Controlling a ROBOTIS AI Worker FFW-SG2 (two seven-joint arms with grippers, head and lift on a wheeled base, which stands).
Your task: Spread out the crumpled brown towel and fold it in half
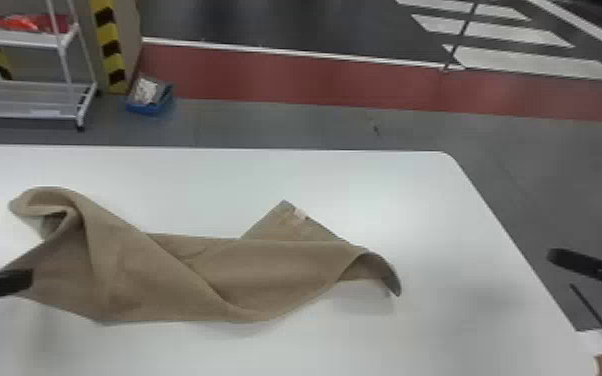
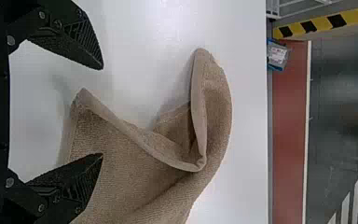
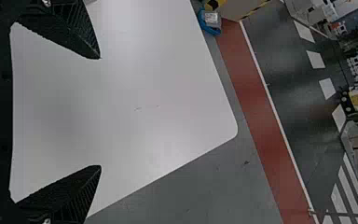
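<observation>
1. A crumpled brown cloth towel (image 1: 180, 280) lies twisted across a white, round-cornered table (image 1: 365, 187), one folded-back corner at 1 o'clock bearing a small pale label (image 1: 300, 214). Its layers overlap, so folding before they are freed could trap a crease inside.
2. At the towel's 9 o'clock end, the black two-fingered left gripper (image 2: 102, 112) stands open, a loose corner near its fingers. Closing off-centre could miss that corner or pinch several layers, dragging the bundle instead of opening it.
3. Well past the towel's 3 o'clock end, the matching black right gripper (image 3: 100, 112) is also open and empty. With nothing anchoring that end, a pull from the left would likely slide the whole cloth, and the curled edge (image 1: 390, 275) at 3 o'clock could roll further under.
4. The count: one towel, one visible label, one table, two grippers, four fingers; beyond, toward 11 o'clock, one blue plastic bin (image 1: 148, 105) and one white metal cart (image 1: 35, 100).
</observation>
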